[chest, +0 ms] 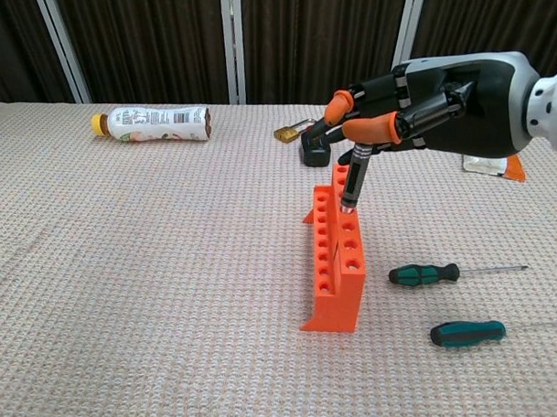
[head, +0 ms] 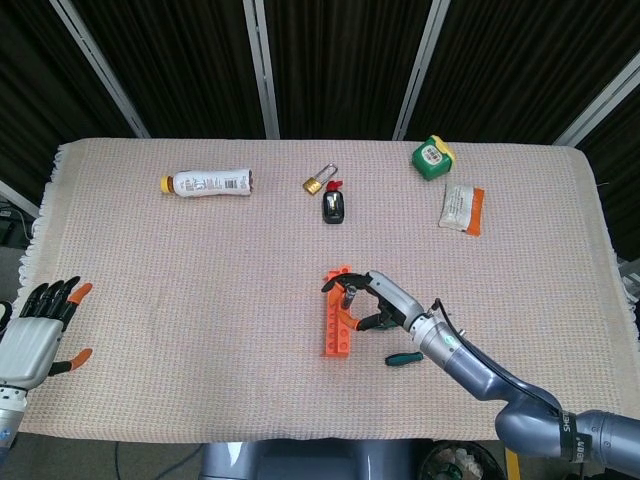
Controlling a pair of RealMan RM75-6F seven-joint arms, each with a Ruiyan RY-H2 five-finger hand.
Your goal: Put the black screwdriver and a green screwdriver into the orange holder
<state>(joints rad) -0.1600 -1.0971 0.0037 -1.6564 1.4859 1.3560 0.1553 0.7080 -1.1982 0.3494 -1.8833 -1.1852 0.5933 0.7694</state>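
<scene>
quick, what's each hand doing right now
Left hand: open, holding nothing, over the table's left edge.
Right hand: holding the black screwdriver upright, its tip at a hole of the orange holder.

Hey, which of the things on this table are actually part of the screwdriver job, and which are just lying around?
Part of the job:
black screwdriver, held upright over the holder by the right hand
orange holder
two green screwdrivers, lying on the cloth

Just lying about:
bottle
padlock
tape measure
packet
small black object
</scene>
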